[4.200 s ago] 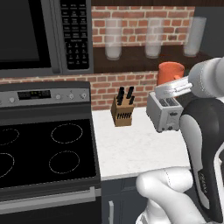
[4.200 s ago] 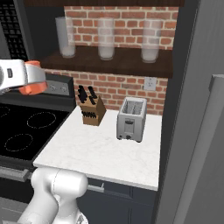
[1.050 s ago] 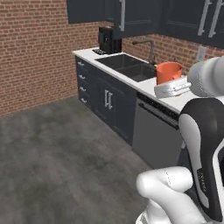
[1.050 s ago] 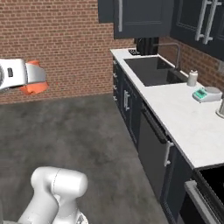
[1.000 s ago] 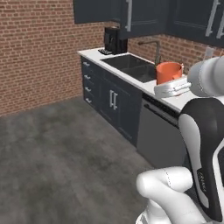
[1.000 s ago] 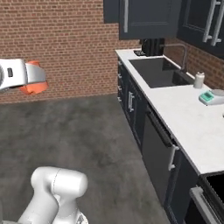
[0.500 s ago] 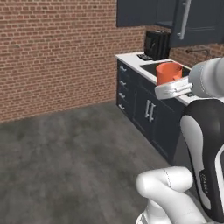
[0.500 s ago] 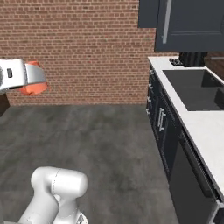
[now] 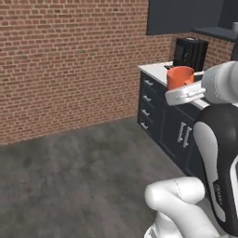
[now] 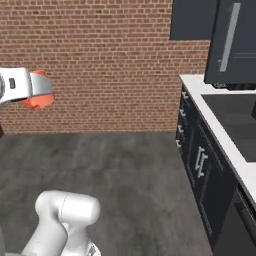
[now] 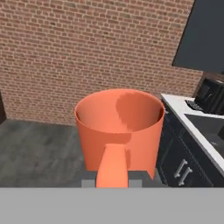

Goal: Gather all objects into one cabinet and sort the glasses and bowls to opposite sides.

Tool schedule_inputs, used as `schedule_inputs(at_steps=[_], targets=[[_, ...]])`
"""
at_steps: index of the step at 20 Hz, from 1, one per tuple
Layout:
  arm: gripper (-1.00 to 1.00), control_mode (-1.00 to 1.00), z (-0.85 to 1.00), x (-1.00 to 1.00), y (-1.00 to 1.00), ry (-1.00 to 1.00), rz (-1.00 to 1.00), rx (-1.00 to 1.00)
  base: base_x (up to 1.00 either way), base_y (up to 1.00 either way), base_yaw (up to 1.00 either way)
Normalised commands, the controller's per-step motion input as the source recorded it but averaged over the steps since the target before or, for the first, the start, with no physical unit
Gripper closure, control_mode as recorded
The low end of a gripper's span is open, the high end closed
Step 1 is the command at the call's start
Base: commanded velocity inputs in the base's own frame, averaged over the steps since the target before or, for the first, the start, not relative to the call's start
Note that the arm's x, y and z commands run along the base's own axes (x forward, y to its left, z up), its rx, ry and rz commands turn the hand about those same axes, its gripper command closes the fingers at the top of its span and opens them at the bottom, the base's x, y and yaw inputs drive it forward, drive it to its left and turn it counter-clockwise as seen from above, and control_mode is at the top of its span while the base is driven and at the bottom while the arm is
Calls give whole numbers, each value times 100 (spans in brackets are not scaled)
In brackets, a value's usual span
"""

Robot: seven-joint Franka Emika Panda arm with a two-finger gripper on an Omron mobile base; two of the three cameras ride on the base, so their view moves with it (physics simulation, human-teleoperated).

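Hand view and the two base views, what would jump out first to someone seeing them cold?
The orange cup, upright and empty, dominates the hand view and sits in the gripper, carried high in mid-air beside the white arm. Behind it a red brick wall spans the room above a grey floor. Dark base cabinets with a white counter run along the right.

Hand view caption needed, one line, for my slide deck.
Gripper carries an upright, empty orange cup before a brick wall.
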Motion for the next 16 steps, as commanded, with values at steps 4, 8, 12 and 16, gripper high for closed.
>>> schedule_inputs(at_steps=[4, 8, 12, 16], targets=[[100, 100, 0, 0, 0, 0, 0, 0, 42, 68, -39], [100, 100, 0, 0, 0, 0, 0, 0, 23, 71, -63], [100, 100, 0, 0, 0, 0, 0, 0, 36, 75, -73], [100, 100, 0, 0, 0, 0, 0, 0, 53, 80, -73]])
